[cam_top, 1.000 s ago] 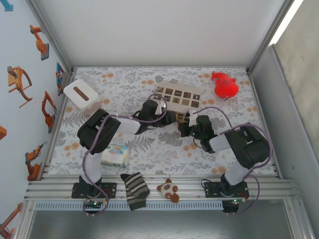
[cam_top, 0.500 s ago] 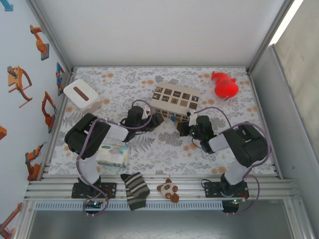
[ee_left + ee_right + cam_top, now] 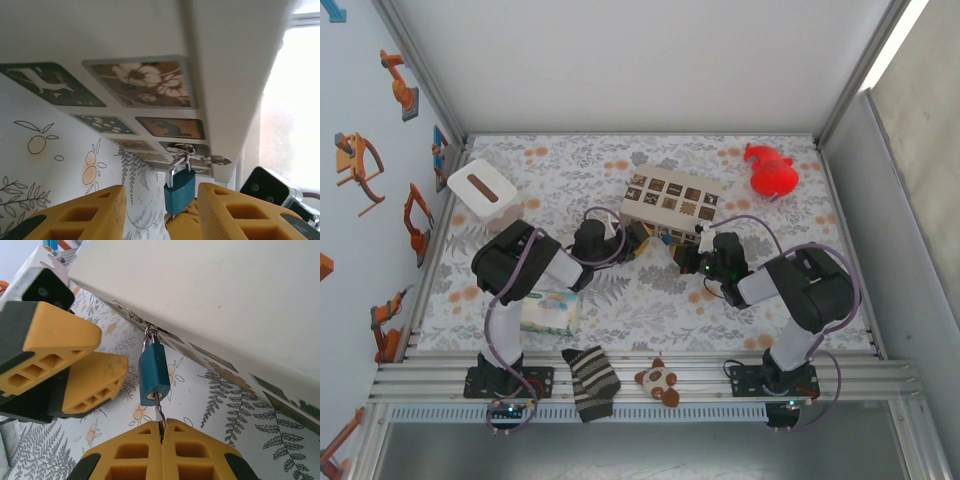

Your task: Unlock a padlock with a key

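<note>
Standing at the far left of the floral bench [image 3: 640,300] is a white tissue box [image 3: 480,188], close to the side wall. Nearer the front edge lies a tissue pack [image 3: 548,312], just beside the left arm. A striped sock [image 3: 590,383] and a small plush toy [image 3: 658,380] rest on the rail between the two arm bases.

Toward the middle, the left claw [image 3: 638,238] reaches to the near side of the patterned box [image 3: 672,197]. In the left wrist view its yellow fingers [image 3: 95,212] stand apart, gripping nothing, with the padlock [image 3: 179,186] hanging in the space ahead of them and touching neither.

The padlock [image 3: 153,371], a small blue block, hangs by its grey shackle from a metal latch [image 3: 135,317] on the box's edge, between the two claws.

The right claw [image 3: 161,427] is closed on the key [image 3: 159,410]. The key's thin shaft runs from the pinched fingertips straight into the padlock's keyhole end. The left claw's fingers sit just beside the padlock on its other side.

At the far right, near the back corner, lies a red toy [image 3: 770,170], well apart from the box.
</note>
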You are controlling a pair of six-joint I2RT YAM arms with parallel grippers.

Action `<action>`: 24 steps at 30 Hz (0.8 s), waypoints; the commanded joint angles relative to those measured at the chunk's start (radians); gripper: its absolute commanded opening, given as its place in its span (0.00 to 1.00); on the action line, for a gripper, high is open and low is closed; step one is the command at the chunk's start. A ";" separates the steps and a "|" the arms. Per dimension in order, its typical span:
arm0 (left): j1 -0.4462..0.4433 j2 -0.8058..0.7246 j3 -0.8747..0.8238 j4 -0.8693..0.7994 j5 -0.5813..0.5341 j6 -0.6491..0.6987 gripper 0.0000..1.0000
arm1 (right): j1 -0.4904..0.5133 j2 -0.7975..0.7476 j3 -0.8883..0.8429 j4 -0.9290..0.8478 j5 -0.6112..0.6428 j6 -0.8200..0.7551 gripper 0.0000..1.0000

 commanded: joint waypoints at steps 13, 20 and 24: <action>-0.057 0.084 0.106 0.096 0.021 -0.077 0.38 | 0.006 0.003 0.035 0.071 -0.029 0.038 0.00; -0.066 0.092 0.102 0.081 0.005 -0.076 0.37 | 0.009 -0.007 0.043 0.031 -0.050 0.066 0.00; -0.073 0.106 0.100 0.092 -0.002 -0.082 0.37 | 0.014 -0.019 0.045 0.003 -0.052 0.067 0.00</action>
